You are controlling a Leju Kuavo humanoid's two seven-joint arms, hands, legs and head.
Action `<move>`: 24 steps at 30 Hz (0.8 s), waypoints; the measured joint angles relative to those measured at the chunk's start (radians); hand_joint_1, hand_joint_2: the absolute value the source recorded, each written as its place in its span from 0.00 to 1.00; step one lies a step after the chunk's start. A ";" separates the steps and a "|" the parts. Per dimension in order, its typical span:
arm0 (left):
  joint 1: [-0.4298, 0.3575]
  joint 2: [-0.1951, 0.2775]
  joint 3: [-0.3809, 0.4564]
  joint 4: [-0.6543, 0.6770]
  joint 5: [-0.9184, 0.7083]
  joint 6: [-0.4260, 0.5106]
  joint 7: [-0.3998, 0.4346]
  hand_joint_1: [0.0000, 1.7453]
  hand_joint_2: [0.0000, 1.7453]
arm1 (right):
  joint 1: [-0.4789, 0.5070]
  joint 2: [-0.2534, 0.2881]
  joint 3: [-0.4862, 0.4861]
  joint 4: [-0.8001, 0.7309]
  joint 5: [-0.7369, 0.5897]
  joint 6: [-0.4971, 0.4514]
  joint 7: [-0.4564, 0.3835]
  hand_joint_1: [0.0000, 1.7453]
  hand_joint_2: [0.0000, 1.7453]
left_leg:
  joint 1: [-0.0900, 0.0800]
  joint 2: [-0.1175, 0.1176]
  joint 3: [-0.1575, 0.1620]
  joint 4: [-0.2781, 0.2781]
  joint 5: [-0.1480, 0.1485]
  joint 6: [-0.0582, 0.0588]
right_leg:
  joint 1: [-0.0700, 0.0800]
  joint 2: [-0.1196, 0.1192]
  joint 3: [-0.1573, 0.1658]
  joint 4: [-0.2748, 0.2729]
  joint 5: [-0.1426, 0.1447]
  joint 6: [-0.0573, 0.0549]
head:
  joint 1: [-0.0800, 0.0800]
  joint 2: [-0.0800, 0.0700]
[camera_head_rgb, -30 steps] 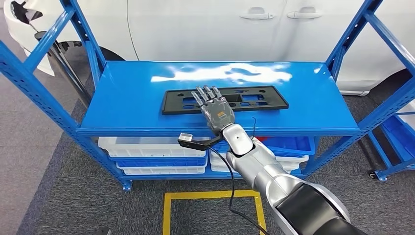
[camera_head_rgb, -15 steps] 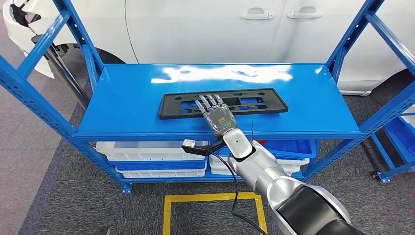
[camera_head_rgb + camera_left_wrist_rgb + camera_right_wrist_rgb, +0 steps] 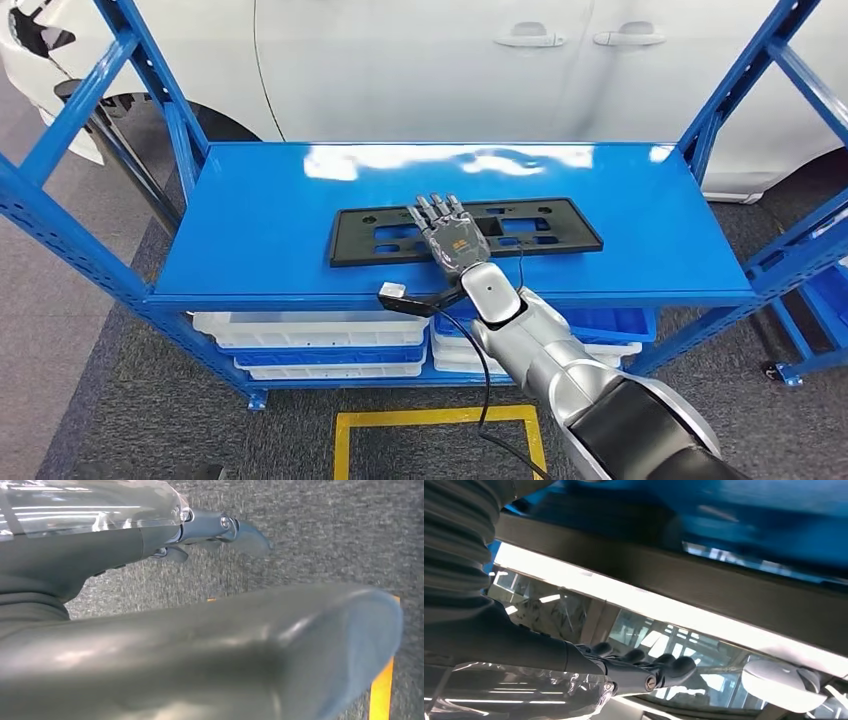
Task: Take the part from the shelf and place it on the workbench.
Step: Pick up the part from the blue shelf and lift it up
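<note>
Your right hand (image 3: 452, 238) lies fingers apart, holding nothing, over the black part (image 3: 560, 225) mid-shelf (image 3: 260, 220), part spanning 9 to 3 o'clock; looks stiff, light, flat plastic, so grab its near long edge.

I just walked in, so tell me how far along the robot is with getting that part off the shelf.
Early stage. Done: the right hand has reached the black part on the blue shelf. In hand: its fingers lie spread over the part's middle, with no grip visible. Left: grasp the part, lift it off and carry it to the workbench. The left hand holds nothing.
</note>
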 joint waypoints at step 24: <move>-0.007 0.006 0.003 0.002 0.019 0.010 -0.020 0.00 0.00 | -0.006 -0.016 0.000 0.012 0.021 0.130 0.085 1.00 1.00 | 0.002 -0.001 -0.047 0.163 -0.077 -0.039 | -0.003 0.004 -0.068 -0.017 0.079 -0.040 | 0.000 0.000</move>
